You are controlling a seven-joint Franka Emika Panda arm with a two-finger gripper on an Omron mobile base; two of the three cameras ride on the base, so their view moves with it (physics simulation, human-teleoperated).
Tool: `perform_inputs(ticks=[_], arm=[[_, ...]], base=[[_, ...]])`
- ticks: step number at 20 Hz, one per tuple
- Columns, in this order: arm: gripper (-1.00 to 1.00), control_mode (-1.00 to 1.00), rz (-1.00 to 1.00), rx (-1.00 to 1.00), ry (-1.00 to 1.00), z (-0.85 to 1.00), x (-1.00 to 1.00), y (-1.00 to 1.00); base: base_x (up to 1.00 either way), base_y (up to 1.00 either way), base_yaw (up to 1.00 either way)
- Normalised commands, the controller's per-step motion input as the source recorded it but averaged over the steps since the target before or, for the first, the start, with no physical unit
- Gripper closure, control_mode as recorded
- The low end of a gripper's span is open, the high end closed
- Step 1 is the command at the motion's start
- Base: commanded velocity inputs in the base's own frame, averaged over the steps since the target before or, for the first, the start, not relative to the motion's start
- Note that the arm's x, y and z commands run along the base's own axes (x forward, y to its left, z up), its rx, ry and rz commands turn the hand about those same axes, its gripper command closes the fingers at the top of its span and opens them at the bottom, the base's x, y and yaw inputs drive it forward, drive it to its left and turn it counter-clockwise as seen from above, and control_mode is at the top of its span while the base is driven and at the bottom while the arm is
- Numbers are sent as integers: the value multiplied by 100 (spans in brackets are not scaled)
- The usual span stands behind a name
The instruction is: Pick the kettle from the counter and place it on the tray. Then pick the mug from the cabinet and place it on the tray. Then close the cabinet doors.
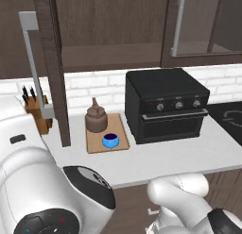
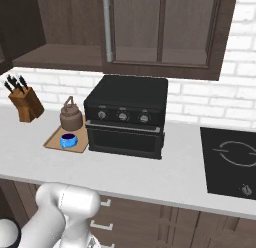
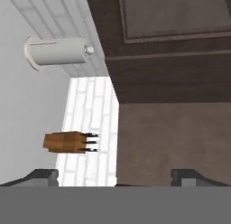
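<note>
The dark-brown kettle stands on the light-wood tray, which lies on the pale counter. The blue mug sits on the tray too, in front of the kettle. Above, the cabinet shows a bare shelf. Its left door swings out edge-on, with its grey handle. The right door looks shut. In the hand view my gripper is open with nothing between its fingertips; it faces a dark brown door panel.
A black oven stands right of the tray. A knife block is at the left by the brick wall. A cooktop is set into the counter's right end. A paper towel roll stands on the counter.
</note>
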Motion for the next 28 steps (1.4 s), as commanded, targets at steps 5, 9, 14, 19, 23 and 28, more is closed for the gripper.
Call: perform_inputs(ticks=[5,9,14,19,23,28], arm=[[-100,-100,-1,0,-11,0,43,9],[-100,-100,-13,0,-5,0,48,16],[-100,-100,-18,3,0,-4,13,6],[-100,-100,-23,6,-1,0,6,4],[-100,-100,-21,5,-3,5,11,0],[-100,-100,-17,8,-4,12,0,-3]], base=[[0,0,0],[0,0,0],[0,0,0],[0,0,0],[0,0,0],[0,0,0]])
